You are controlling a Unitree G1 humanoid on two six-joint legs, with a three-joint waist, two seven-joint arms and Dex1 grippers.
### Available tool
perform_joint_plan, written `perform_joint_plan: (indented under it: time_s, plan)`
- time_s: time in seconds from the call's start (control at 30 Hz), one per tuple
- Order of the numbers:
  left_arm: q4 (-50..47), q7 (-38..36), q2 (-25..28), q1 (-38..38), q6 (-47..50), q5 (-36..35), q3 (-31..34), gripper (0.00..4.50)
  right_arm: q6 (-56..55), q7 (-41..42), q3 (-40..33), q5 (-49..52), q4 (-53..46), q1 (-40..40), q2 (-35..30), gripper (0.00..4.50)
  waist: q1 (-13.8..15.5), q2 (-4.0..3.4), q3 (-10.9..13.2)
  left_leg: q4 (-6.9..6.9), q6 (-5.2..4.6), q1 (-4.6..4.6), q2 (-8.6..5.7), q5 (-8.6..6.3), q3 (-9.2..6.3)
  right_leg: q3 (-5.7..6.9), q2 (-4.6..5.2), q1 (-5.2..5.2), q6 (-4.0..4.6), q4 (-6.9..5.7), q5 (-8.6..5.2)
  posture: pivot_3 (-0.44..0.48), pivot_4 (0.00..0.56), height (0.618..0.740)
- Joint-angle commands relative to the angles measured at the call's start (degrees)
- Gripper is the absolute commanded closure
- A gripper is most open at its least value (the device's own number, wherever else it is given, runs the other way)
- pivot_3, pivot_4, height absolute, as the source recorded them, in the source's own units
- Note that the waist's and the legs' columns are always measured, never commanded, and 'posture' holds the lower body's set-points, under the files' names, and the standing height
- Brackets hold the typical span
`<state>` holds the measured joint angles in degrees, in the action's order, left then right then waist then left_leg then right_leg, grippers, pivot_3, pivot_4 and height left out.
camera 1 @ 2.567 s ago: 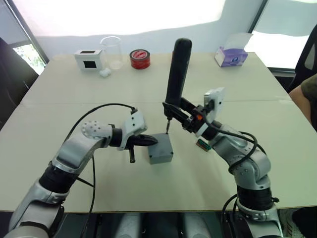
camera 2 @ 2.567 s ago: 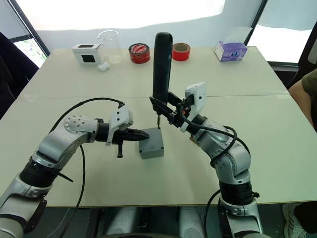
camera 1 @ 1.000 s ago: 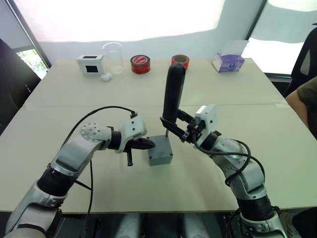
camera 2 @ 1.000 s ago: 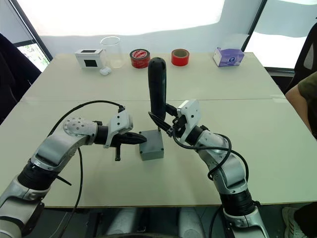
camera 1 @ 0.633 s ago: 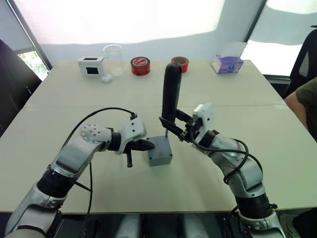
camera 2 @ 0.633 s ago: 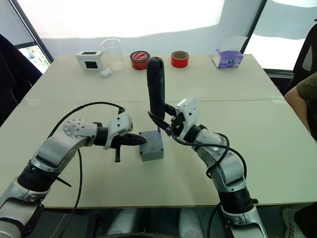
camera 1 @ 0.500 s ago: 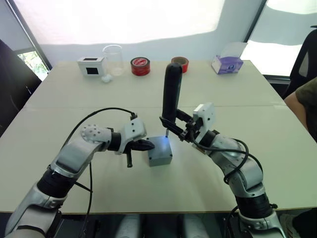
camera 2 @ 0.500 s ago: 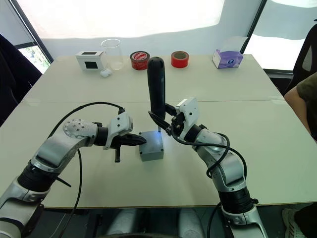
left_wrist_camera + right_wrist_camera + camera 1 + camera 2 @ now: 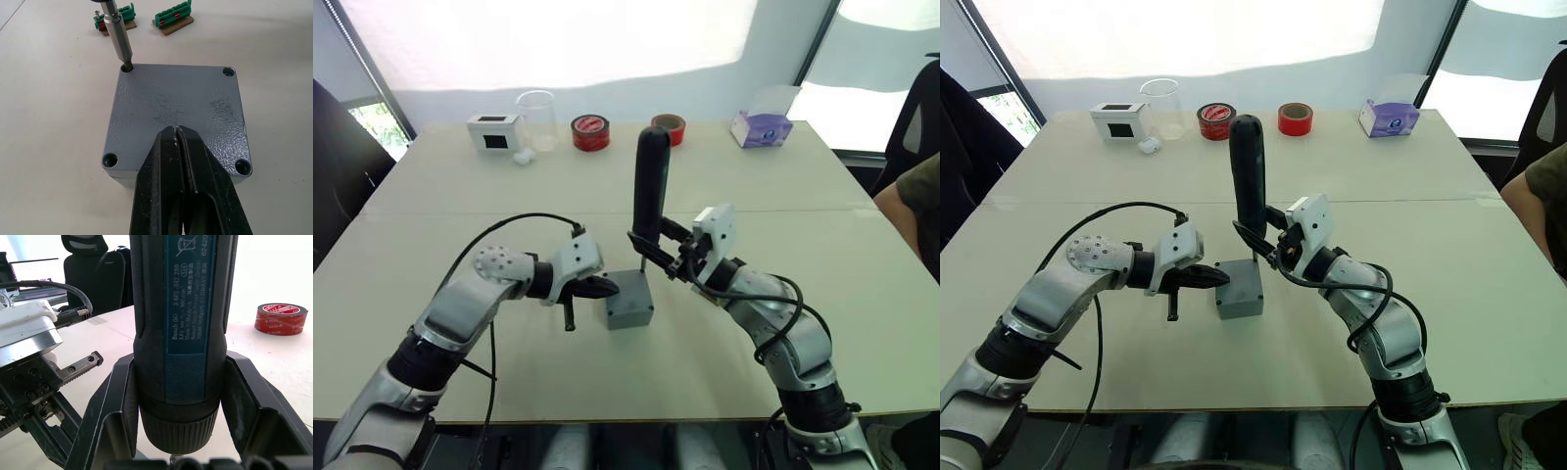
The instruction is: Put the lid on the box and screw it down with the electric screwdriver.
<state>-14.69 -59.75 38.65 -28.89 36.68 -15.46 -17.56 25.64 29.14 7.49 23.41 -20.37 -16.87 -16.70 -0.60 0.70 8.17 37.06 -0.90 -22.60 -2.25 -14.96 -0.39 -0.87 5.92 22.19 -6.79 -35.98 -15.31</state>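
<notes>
Left tool (image 9: 182, 161): 2 black fingers pressed together, tips resting on the shallow square grey lid (image 9: 178, 105), nothing between them. Lid seated on the small square grey box (image 9: 629, 300), mid-table on the pale beige table (image 9: 460, 215). Thin bit set in 1 corner screw hole of the lid, far from the left tool. Long black cylindrical electric screwdriver (image 9: 650, 188) upright above that corner. Right tool (image 9: 178, 431): fingers clamped on the screwdriver's body on both sides. 2 small green connector pieces (image 9: 173, 20) on the table just beyond the box.
</notes>
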Motion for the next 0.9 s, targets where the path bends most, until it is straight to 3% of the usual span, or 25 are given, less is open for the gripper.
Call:
perform_joint_plan:
  time_s: [0.03,0.23,0.37,0.5,0.77,0.9]
  plan:
    - [0.1,-0.1,0.1,0.3,-0.1,0.7,-0.8,4.5,4.1,0.3,2.4,-1.2,4.8,3.2,-0.5,2.76,0.0,0.0,0.0,-0.01,0.0,0.0,0.0,0.0,0.0,0.0,0.01,0.0,0.0,0.0,0.0,0.0,0.15,0.74]
    - [0.1,-0.1,0.0,0.3,0.0,0.7,-0.8,4.5,3.9,0.5,1.8,-0.7,4.5,2.8,-0.4,2.76,0.0,0.0,0.0,-0.07,0.01,0.0,0.0,-0.01,0.0,0.01,0.1,0.01,0.02,0.04,-0.01,0.0,0.15,0.74]
    - [0.3,0.1,-0.1,0.6,-0.6,0.9,-0.7,4.5,7.0,-1.5,-2.5,4.0,1.9,-0.5,1.3,2.76,0.0,-0.01,0.0,-0.1,0.02,-0.02,0.0,-0.01,0.0,0.01,0.15,0.03,0.04,0.08,-0.02,0.0,0.15,0.74]
    - [0.9,-0.4,-0.3,0.6,-0.6,-0.6,0.9,4.5,14.9,-4.1,-10.1,13.0,-3.4,-8.4,0.0,2.76,0.0,-0.12,0.1,-0.12,0.02,-0.21,0.0,-0.02,0.0,0.01,0.19,0.23,0.04,0.06,-0.02,0.0,0.15,0.74]
    - [0.1,4.8,-6.3,-1.6,1.6,-8.0,10.9,4.5,29.4,-14.7,-25.1,34.0,-3.7,-26.2,-3.8,2.76,0.0,-0.33,0.5,0.14,0.25,-1.97,-0.08,0.17,-0.02,0.03,0.18,1.82,-0.18,-0.29,0.14,0.0,0.15,0.74]
    - [-0.6,11.1,-10.8,-0.9,-7.5,-6.5,15.2,4.5,36.8,-23.4,-28.9,41.7,-0.2,-31.6,-6.7,2.76,-0.1,-0.34,0.5,0.04,0.36,-2.04,-0.01,0.25,-0.01,0.03,0.01,1.92,-0.16,-0.28,0.13,0.0,0.15,0.74]
